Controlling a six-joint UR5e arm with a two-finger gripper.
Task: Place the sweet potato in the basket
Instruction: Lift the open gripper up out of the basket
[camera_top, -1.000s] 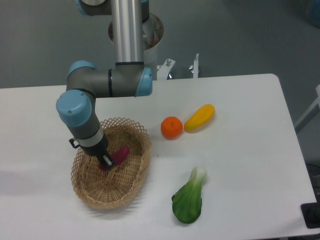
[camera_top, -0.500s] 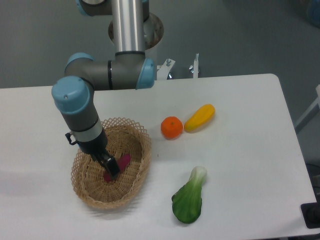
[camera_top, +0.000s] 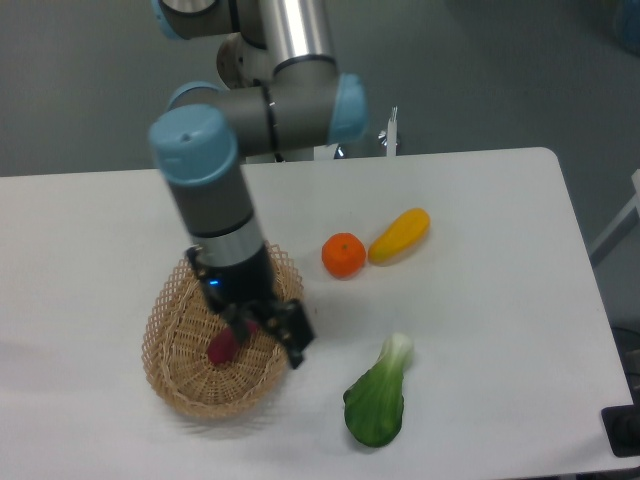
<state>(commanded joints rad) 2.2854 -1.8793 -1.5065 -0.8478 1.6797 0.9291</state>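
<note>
Here, in the fixed camera view, the oval woven tan wicker basket (camera_top: 180, 385) sits at the lower left of the frame on the white table (camera_top: 480, 200). The small magenta-purple sweet potato (camera_top: 222, 346) lies inside the basket, near its middle, partly hidden by the arm. The grey and light-blue robot arm (camera_top: 215, 190) reaches down from the top centre of the frame over the basket's right half. Its black two-finger gripper (camera_top: 268, 332) hangs above the basket's right rim, just right of the sweet potato; the fingers (camera_top: 295, 340) look blurred, and the sweet potato does not seem to be between them, but how far apart they stand cannot be told.

Right of the basket, near the frame's centre, a round orange fruit (camera_top: 343, 255) touches or nearly touches a yellow elongated vegetable (camera_top: 399, 235) that slants up to the right. Lower centre, a green leafy bok choy with a white stem (camera_top: 378, 398) lies well apart from both.
</note>
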